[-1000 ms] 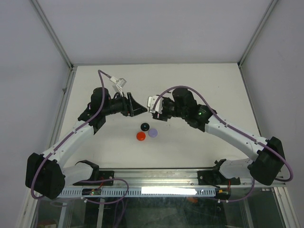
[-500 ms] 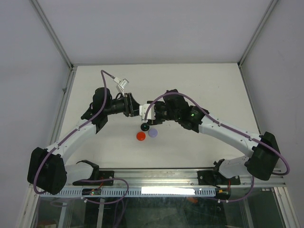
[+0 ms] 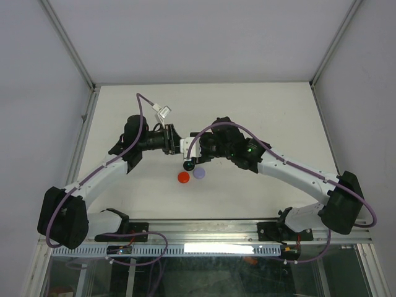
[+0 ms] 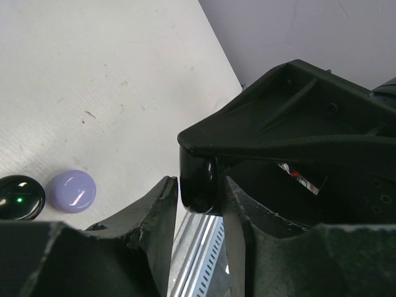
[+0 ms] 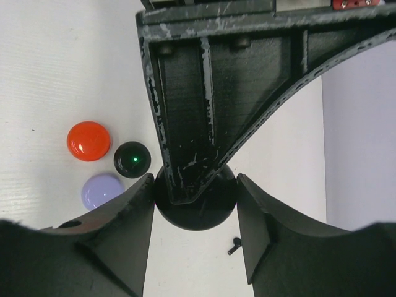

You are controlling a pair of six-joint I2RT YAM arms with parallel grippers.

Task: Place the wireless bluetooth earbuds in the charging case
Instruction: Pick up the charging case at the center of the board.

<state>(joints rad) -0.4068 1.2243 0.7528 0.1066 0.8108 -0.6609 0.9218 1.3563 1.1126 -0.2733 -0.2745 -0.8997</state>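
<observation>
— What differs from a second ago?
— Then the two claws stood apart, with table showing between them. Now the left gripper (image 4: 197,192) and the right gripper (image 5: 195,180) meet nose to nose above the table (image 3: 260,105), both at one black round case (image 5: 197,216).
— Who has it?
— The right gripper's fingers (image 5: 124,229) press its rim from both sides, so it is clamped there. The left gripper's jaws straddle its flat faces. One touches and the other shows a thin slit, so I cannot tell whether it grips.
— And the discs?
— Unmoved. The black disc (image 3: 189,165), red disc (image 3: 184,177) and lilac disc (image 3: 199,173) lie clustered just on the near side of the claws, the black one nearest them.
— The earbuds?
— Only one shows, a tiny black earbud (image 5: 234,246) on the table near the held case, on the side away from the discs. It is too small for detail.
— Room to move?
— The meeting point is near the table's middle, well apart from the left rail (image 3: 80,142), the right rail (image 3: 327,130) and the far edge. Open tabletop stretches beyond the claws, and the near rail (image 3: 216,230) lies in front of the discs.
</observation>
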